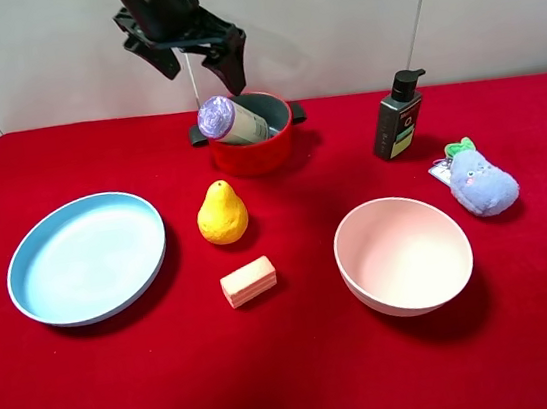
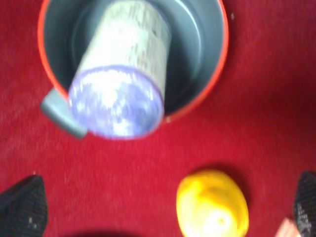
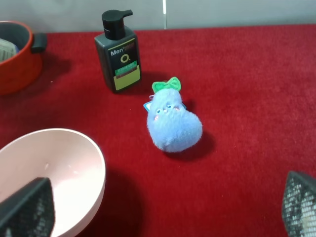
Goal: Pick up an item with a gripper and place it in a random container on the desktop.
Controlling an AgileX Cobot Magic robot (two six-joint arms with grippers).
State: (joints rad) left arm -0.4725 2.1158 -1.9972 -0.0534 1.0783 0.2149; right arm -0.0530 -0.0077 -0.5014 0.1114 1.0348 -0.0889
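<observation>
The white canister (image 1: 232, 122) with the lilac-purple top lies tilted inside the red pot (image 1: 278, 141), its top sticking out over the pot's front-left rim. My left gripper (image 1: 201, 71) hangs open and empty above the pot, apart from the canister. In the left wrist view the canister (image 2: 123, 64) leans in the pot (image 2: 217, 64), with my left gripper (image 2: 163, 212) spread wide over the red cloth. My right gripper (image 3: 163, 207) is open and empty, high above the cloth, facing the plush toy; it does not show in the high view.
On the red desktop stand a yellow pear (image 1: 222, 213), a beige block (image 1: 248, 280), a blue plate (image 1: 87, 257), a pink bowl (image 1: 403, 253), a dark pump bottle (image 1: 398, 115) and a blue plush toy (image 1: 480, 182).
</observation>
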